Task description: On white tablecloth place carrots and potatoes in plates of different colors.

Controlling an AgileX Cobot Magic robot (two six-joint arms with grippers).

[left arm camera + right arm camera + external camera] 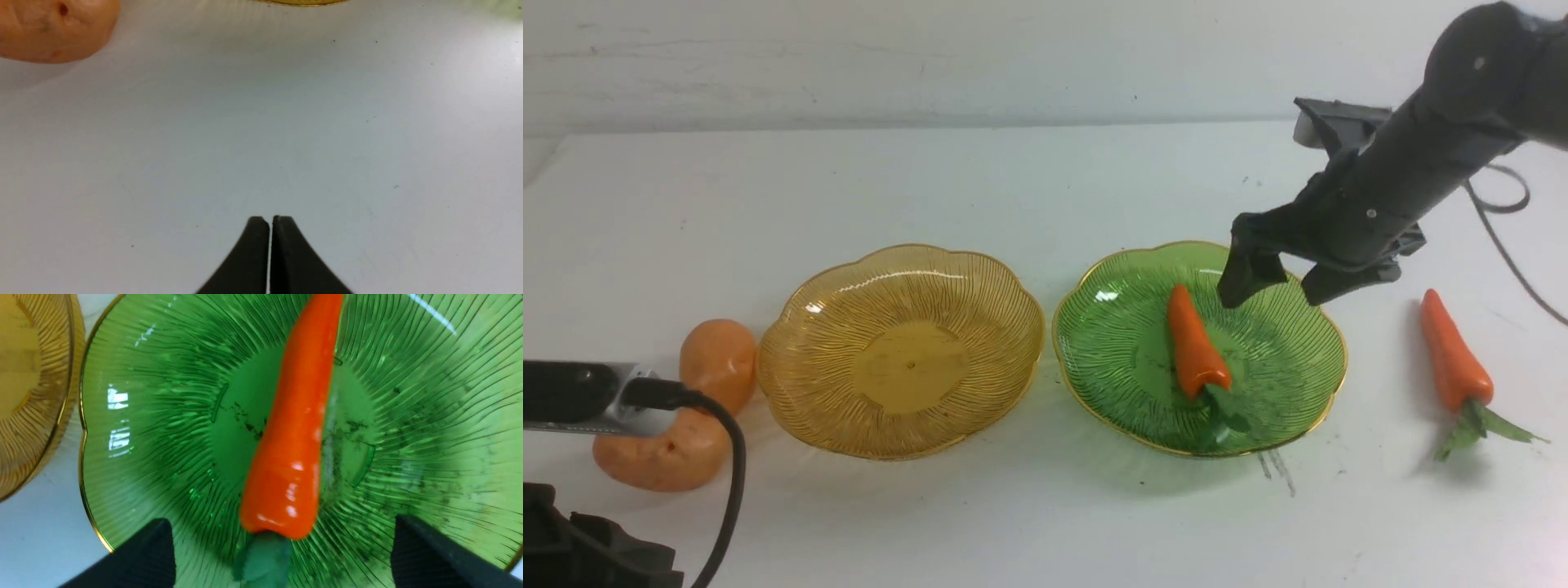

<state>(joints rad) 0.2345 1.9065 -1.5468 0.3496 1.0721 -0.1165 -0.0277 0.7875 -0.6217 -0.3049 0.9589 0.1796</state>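
Note:
One orange carrot (1194, 343) lies in the green plate (1111, 343); it also shows in the right wrist view (294, 428) on the green plate (163, 416). My right gripper (1274, 294) hangs open and empty just above the plate's middle, jaws wide apart (282, 543). A second carrot (1454, 355) lies on the white tablecloth (1045, 188) right of that plate. The amber plate (800, 327) is empty. Two potatoes (719, 359) (666, 453) lie left of it. My left gripper (270, 220) is shut and empty over bare cloth; one potato (49, 28) shows there.
The left arm's body and cable (719, 425) cover part of the potatoes at the near left. The amber plate's rim (302, 2) shows at the edge of the left wrist view, and its side (32, 396) in the right wrist view.

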